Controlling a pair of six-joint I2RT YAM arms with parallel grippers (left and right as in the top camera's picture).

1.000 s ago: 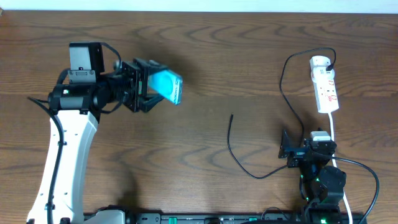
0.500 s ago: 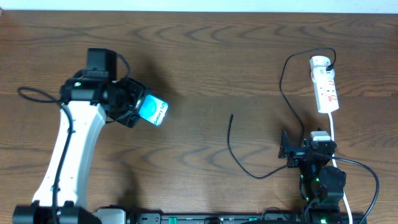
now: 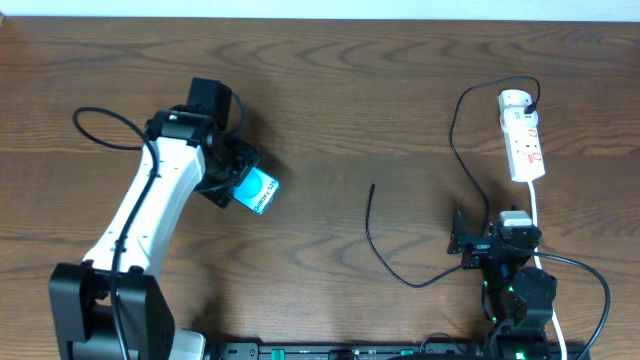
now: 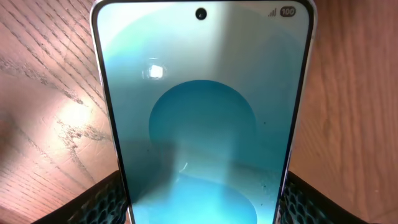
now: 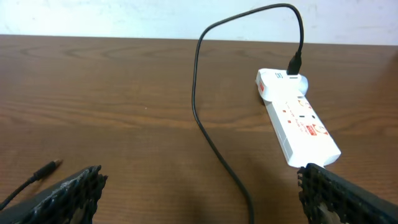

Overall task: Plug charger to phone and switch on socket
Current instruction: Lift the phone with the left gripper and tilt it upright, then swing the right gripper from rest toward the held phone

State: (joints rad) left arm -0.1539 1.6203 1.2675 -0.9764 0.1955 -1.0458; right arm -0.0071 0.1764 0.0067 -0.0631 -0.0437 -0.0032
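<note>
The phone [image 3: 258, 189] moved down over the wooden table [image 3: 400, 100], left jaws gripping it, right jaws agape.

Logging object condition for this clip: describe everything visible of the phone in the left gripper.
The flat rectangular smartphone with a teal-blue screen has a thin pale rim, rounded corners, a punch-hole camera and a battery badge at its top. The glassy screen shows a round pattern and glare. It is left of the wooden table's centre, screen up, clamped at its lower sides between the left gripper's black textured fingers. Whether it touches the wood is unclear.
</note>
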